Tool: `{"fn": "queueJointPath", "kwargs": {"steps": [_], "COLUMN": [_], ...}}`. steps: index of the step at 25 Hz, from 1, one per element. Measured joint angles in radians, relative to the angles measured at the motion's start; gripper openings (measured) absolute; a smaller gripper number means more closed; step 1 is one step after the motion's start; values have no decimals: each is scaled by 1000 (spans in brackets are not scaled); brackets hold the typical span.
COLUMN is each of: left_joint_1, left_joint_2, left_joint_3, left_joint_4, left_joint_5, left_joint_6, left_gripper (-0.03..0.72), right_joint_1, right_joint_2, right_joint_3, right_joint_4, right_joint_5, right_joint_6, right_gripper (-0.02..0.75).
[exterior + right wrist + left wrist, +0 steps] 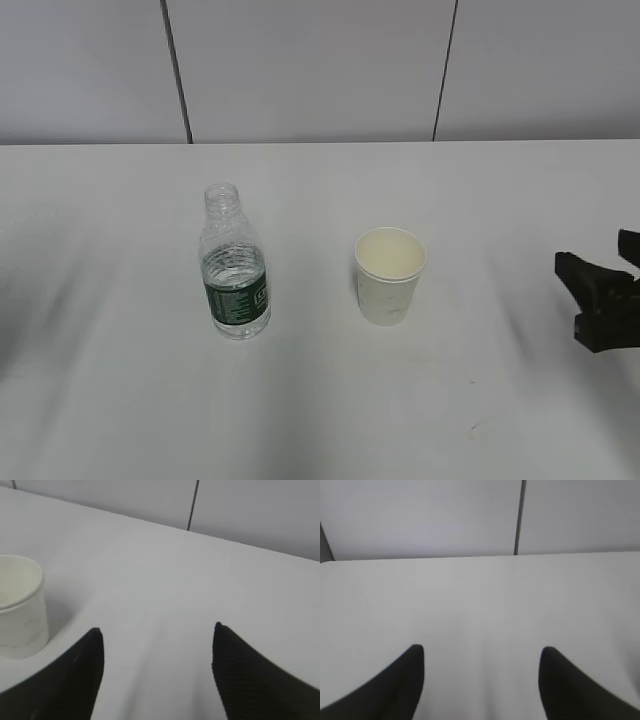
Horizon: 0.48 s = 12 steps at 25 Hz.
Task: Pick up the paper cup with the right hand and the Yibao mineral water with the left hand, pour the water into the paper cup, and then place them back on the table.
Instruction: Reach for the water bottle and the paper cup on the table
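Yibao mineral water (235, 265) and paper cup (389, 275): upright, apart, on table (320, 420). Right hand (157, 635): spread wide, empty, cup left of it. Left hand (481, 655): part open, empty.

Your right hand (598, 300) is cut off by the right edge of the exterior view, so you see only its fingers and nothing of the arm behind. Your left hand (481, 652) never enters that view at all. In the right wrist view, the paper cup (20, 607) sits left of the jaws, sliced by the left edge. Both wrist views crop the fingers at the bottom edge. The white print on the Yibao mineral water (235, 265) is too small to read.
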Motion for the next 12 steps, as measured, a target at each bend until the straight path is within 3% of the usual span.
{"fn": "queueJointPath", "kwargs": {"steps": [6,12], "left_joint_1": [0,0], "left_joint_2": [168,271], "left_joint_3": [-4,-5], "left_joint_4": [146,202], "left_joint_5": [-70,-150], "left_joint_6": [-26,-31], "left_gripper": [449,449], "right_joint_1": [0,0], "right_joint_2": [188,373], "right_joint_3": [-8,-12], "right_joint_4": [-65,-143], "right_joint_5": [-143,-340], "right_joint_6": [34,35], "right_gripper": [533,533]}}
